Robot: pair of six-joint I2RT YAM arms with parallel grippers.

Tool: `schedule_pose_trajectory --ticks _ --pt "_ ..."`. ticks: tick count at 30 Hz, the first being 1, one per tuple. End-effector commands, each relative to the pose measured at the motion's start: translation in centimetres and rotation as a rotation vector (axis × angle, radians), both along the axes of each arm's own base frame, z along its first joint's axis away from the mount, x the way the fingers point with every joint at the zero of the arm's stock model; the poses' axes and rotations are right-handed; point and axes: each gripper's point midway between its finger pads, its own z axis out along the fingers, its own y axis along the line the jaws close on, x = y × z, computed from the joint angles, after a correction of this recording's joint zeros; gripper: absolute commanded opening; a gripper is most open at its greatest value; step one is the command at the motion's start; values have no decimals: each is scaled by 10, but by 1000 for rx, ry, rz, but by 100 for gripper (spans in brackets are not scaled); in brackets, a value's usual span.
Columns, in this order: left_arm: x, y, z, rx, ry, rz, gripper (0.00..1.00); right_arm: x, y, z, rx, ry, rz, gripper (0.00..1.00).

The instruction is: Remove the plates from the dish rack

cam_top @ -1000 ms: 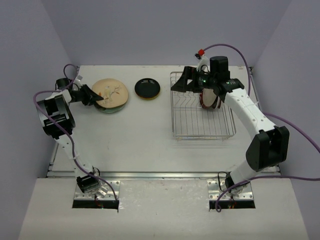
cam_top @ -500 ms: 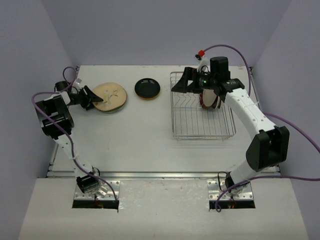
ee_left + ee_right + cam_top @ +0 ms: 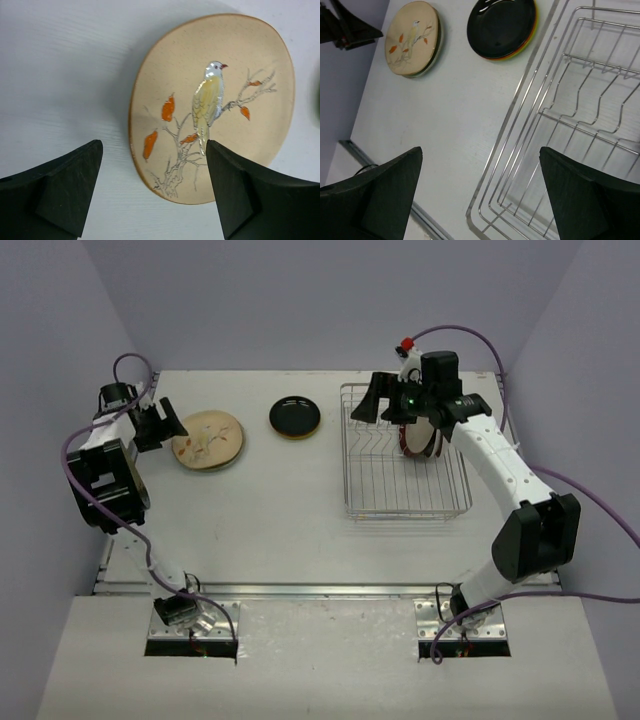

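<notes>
A cream plate [image 3: 208, 438] painted with a bird lies flat at the far left of the table, on top of a pale plate. My left gripper [image 3: 168, 424] is open just left of it, and nothing is between its fingers [image 3: 75, 190]. In the left wrist view the cream plate [image 3: 215, 100] lies just beyond the fingertips. A black plate [image 3: 295, 417] rests on an orange-rimmed one. The silver dish rack [image 3: 372, 502] holds a dark-rimmed plate [image 3: 420, 437] standing upright. My right gripper [image 3: 372, 403] hangs open and empty over the rack's far left corner [image 3: 520, 125].
The purple side walls close in on the left and right. The table's metal front edge [image 3: 300, 590] runs near the arm bases. The right wrist view shows the cream plate [image 3: 412, 37] and the black plate [image 3: 502, 25] side by side.
My left gripper has opened and let go of the cream plate, which now lies flat. The left arm drew back to the left. The right arm barely moved.
</notes>
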Motion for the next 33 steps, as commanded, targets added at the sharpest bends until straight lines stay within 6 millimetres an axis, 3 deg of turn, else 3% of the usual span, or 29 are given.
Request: schedule_pose_trajectory --ticks 1,4,6,9,11,13,14,15,17,19,22,24,27,33 --pt "-1 18 36 332 -17 12 82 18 -22 20 -90 -102 -101 99" --pt "1 13 59 491 -46 22 82 30 -47 11 -202 -124 -209 99" --pt "-2 0 85 571 -114 -2 81 37 -65 6 -288 -144 -274 97" --pt "-2 -31 124 687 -241 -21 80 49 -102 -2 -450 -173 -419 78" --pt "-9 -64 142 732 -322 -66 80 53 -117 -3 -504 -186 -494 69" --pt "-11 -81 158 775 -379 -59 81 55 -133 -4 -546 -187 -583 59" --pt "-14 -92 160 775 -392 -82 81 55 -138 -4 -563 -188 -607 59" --pt "-17 -101 168 793 -420 -73 82 54 -141 -8 -567 -179 -646 48" --pt "-20 -120 175 796 -452 -85 83 51 -146 -12 -569 -159 -703 35" --pt "-21 -125 181 794 -471 -69 83 42 -143 -24 -546 -89 -733 18" --pt "-21 -130 188 779 -498 -56 83 24 -136 -48 -521 3 -728 6" --pt "-22 -132 191 771 -509 -54 83 16 -132 -55 -498 3 -726 6" --pt "-23 -135 196 769 -519 -56 84 -2 -130 -79 -517 -29 -701 18" --pt "-27 -137 197 765 -521 -63 84 -30 -133 -97 -672 -63 -652 33"
